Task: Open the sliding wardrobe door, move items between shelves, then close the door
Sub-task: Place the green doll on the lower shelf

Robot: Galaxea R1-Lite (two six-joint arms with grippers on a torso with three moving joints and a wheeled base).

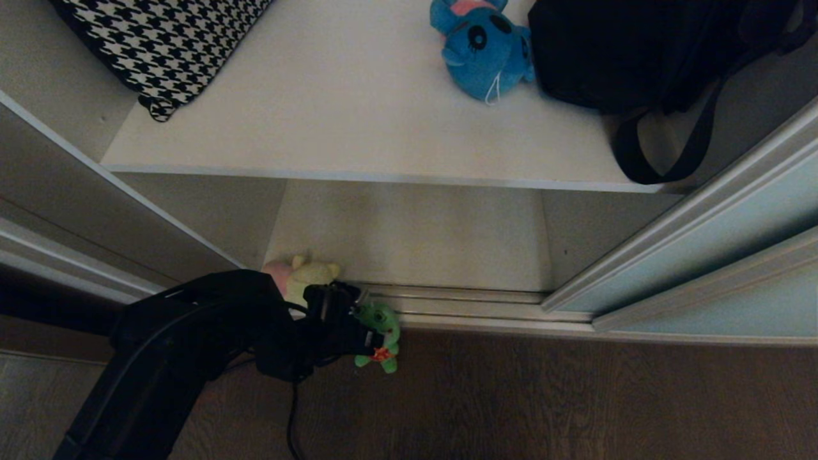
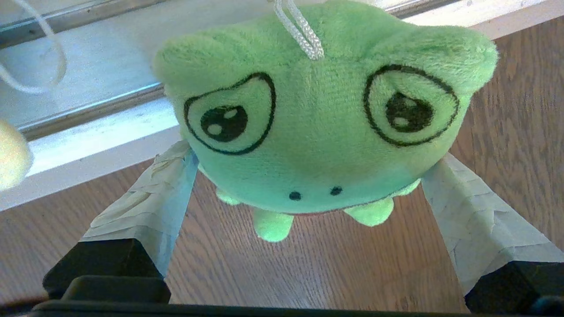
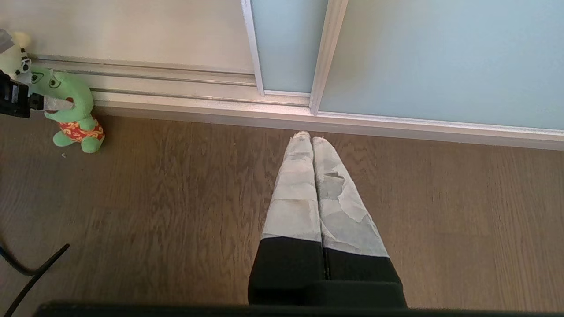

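Observation:
My left gripper [image 1: 367, 322] reaches low over the floor by the wardrobe's left side. Its taped fingers [image 2: 154, 198] hold the head of a green plush frog [image 2: 317, 132] above the wood floor [image 1: 511, 396] beside the door track. A pale yellow plush with a pink part [image 1: 307, 275] lies on the lower shelf [image 1: 415, 236], just behind the gripper. A blue plush [image 1: 482, 48] lies on the upper shelf [image 1: 332, 115]. The sliding wardrobe door [image 1: 722, 230] stands slid to the right. My right gripper [image 3: 308, 137] hangs shut over the floor.
A black-and-white houndstooth cushion [image 1: 160, 45] lies at the upper shelf's left. A black bag [image 1: 639, 51] with a hanging strap fills its right, touching the blue plush. The metal door track [image 1: 473, 303] runs along the opening. A black cable [image 1: 294, 415] trails under my left arm.

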